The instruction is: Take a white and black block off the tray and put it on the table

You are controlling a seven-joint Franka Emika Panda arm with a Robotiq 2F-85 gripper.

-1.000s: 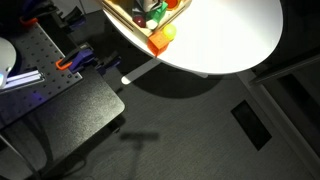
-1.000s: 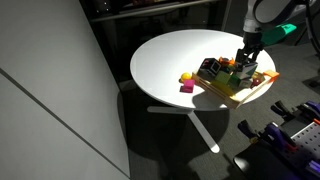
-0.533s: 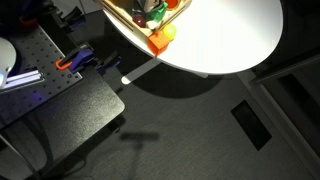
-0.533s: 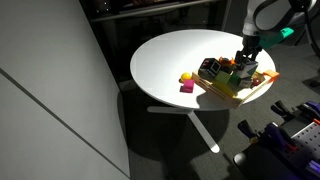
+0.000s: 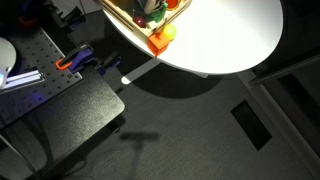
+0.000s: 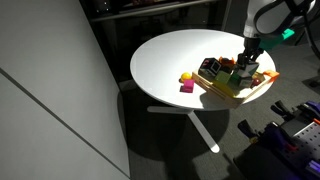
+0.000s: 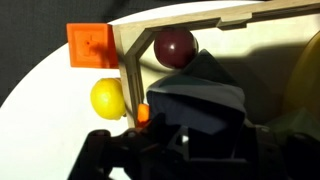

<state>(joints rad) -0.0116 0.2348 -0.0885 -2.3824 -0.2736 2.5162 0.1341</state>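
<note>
1. The round white tabletop [image 6: 165, 55] carries the light-wood tray [image 6: 256, 92] near its edge, and several coloured blocks crowd the tray.
2. The white and black block [image 6: 209, 69] is at the claw, over the tray. It shows there as a block with pale and dark faces.
3. The claw [image 6: 247, 66] hangs over the middle of the tray among the blocks, right at the white and black block.
4. I cannot tell how far the claw is open, or whether it has hold of anything. The exterior views show it too small, and the wrist view shows only a dark blurred mass at the bottom.
5. In the wrist view a dark grey shape [image 7: 203, 95] fills the centre, inside the tray's corner. It is too blurred to say what it is.
6. A dark red ball [image 7: 175, 46] lies in the tray just inside the wooden rim.
7. An orange block [image 7: 90, 44] and a yellow ball [image 7: 107, 98] rest on the tabletop just outside that corner, close beside each other.
8. A dark grey perforated bench [image 5: 40, 70] stands beside the tabletop, lower down.
</note>
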